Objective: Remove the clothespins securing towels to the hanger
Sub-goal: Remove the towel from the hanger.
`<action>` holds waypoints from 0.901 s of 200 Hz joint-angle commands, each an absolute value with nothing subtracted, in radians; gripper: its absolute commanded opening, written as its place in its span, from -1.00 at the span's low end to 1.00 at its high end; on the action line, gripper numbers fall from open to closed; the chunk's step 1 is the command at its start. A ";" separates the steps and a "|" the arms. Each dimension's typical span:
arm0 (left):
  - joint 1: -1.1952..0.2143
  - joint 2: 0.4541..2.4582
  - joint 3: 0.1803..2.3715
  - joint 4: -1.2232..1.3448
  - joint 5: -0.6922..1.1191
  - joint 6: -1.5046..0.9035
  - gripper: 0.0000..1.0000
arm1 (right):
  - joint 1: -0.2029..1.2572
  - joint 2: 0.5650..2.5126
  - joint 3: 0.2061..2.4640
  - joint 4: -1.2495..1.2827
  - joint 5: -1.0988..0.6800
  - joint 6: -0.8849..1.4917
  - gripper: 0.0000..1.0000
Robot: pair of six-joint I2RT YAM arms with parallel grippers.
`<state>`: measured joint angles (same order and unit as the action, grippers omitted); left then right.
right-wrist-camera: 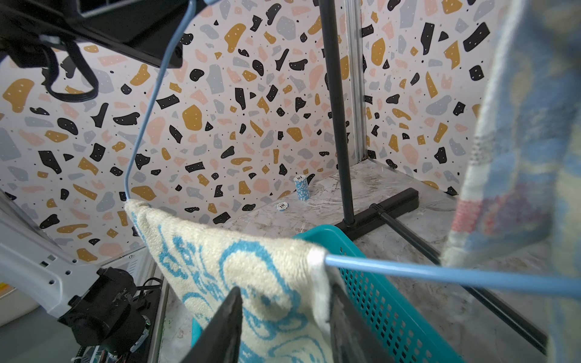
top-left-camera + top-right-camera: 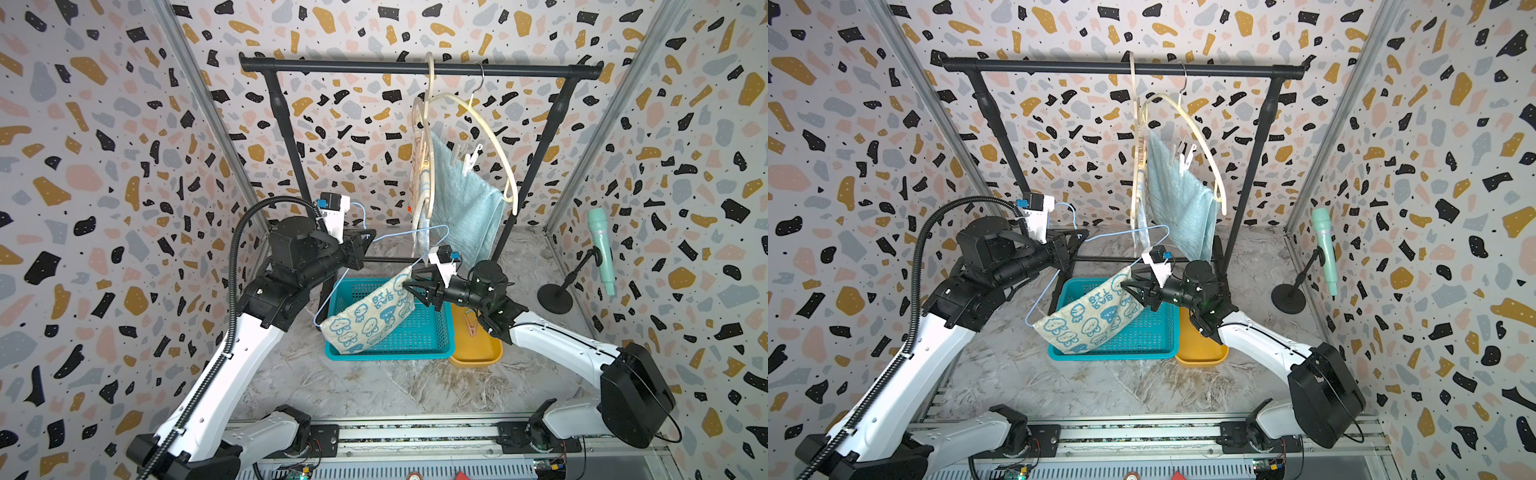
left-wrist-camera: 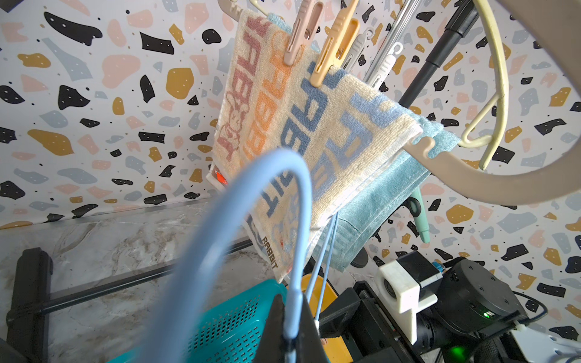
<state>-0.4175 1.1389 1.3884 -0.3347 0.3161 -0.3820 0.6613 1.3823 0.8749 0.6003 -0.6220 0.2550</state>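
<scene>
Clothespins [image 3: 335,47] are clamping the striped RABBIT towel [image 3: 301,135] to the beige hanger [image 3: 471,182] on the rail [image 2: 415,68]. Pale ones [image 2: 469,160] are pinning the light-blue towel [image 2: 465,208] beside it, so by my reading you are working partway through the job. No peg is showing on the cream towel [image 2: 365,316], which is hanging on the blue wire hanger [image 1: 440,274] over the teal basket [image 2: 390,355]. Your left gripper [image 3: 292,301] is holding that hanger by its hook, fingers closed on the wire. Your right gripper [image 1: 284,292] is straddling the cream towel's end, fingers [image 1: 228,320] standing apart on either side of the cloth; whether they are pinching it I cannot tell. You appear to be arranging this unpegged towel over the wire. The next move is calling for a firm pinch and an adjustment along the wire, with the left steadying the hanger, so the cloth is staying on the hanger. Nothing else is showing in the basket where its mesh is visible. One pink peg [image 2: 471,326] is lying in the yellow tray [image 2: 476,357] just beside it.
</scene>
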 commanded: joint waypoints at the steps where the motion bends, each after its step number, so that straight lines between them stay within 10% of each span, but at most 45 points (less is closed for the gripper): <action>1: -0.422 1.131 1.413 -0.271 0.331 -0.391 -1.00 | 0.660 1.385 0.922 0.639 -0.661 0.266 -0.16; 89: -0.423 1.140 1.406 -0.265 0.333 -0.389 -1.00 | 0.669 1.437 0.963 0.634 -0.661 0.267 -0.12; 147: -0.422 1.146 1.401 -0.261 0.329 -0.388 -1.00 | 0.668 1.448 0.977 0.627 -0.610 0.277 -1.00; 180: -0.422 1.142 1.397 -0.261 0.310 -0.387 -1.00 | 0.669 1.442 0.974 0.627 -0.609 0.287 -1.00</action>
<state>-0.4175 1.1507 1.3884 -0.3149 0.3122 -0.3817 0.6640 1.4559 0.9386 0.6121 -0.6186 0.2726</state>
